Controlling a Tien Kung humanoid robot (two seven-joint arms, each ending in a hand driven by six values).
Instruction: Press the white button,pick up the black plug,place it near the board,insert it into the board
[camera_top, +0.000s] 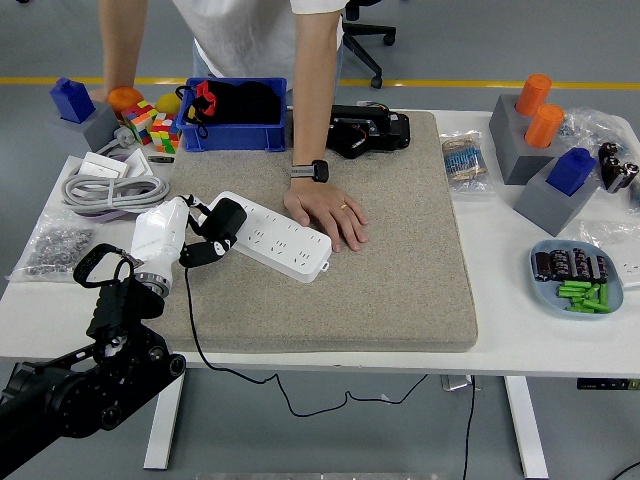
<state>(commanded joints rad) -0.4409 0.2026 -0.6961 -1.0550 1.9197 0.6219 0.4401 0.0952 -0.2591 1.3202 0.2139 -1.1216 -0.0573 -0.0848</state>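
The white power strip (278, 240) lies slanted on the grey mat (400, 250). My left hand (192, 245), white with black fingers, is at the strip's left end, fingers curled on the black plug (228, 217). The plug sits over the strip's left end; I cannot see whether its pins are in a socket. Its black cord (190, 330) runs down over the table's near edge. A person's hand (326, 214) lies flat on the mat, touching the strip's right end. The white button is not distinguishable. My right arm is out of view.
A blue bin (235, 115) and a black device (368, 130) stand at the back. Coiled grey cable (112, 190), a bag of screws (55, 248) and coloured cubes (150, 125) lie at the left. Grey blocks with orange and blue tops (545, 140) and a dish of batteries (577, 278) are at the right.
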